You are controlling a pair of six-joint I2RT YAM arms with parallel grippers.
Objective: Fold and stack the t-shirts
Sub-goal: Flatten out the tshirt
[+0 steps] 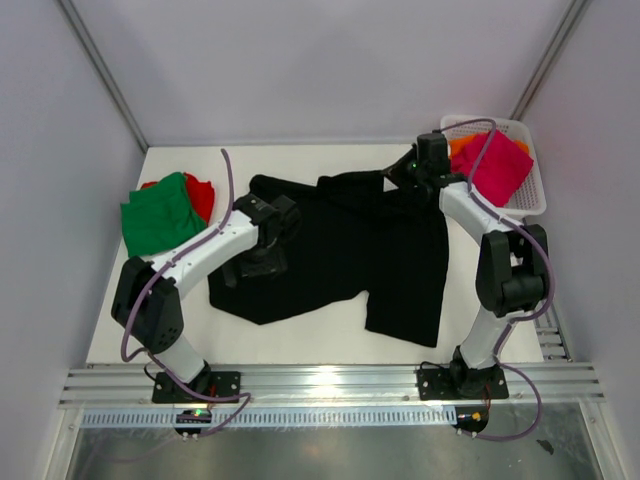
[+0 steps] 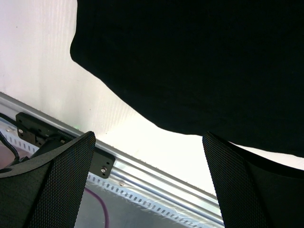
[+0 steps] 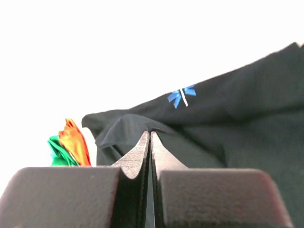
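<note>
The right end effector (image 3: 150, 137) is clenched, its two fingertips pressed flat together on a raised fold of the black t-shirt (image 1: 370, 250), which looks pinched between them; a small blue-and-white mark (image 3: 181, 96) shows on the cloth just past the tips. From above, this grip sits at the shirt's far edge, where the fabric is bunched near the neck. The left end effector (image 2: 152, 185) is released, its mesh-faced fingers (image 2: 61, 185) spread wide and apart from the cloth, hanging over the shirt's near left part with the curved hem and a strip of bare table (image 1: 320, 340) visible between them. The black t-shirt lies spread and rumpled across the middle of the table, between the two arms. At the table's left edge a folded green t-shirt (image 1: 155, 215) lies on a red t-shirt (image 1: 203, 195). In the far right corner a white lattice basket (image 1: 535, 195) holds a magenta-pink t-shirt (image 1: 500, 165) with an orange t-shirt (image 1: 460, 145) just behind it.
</note>
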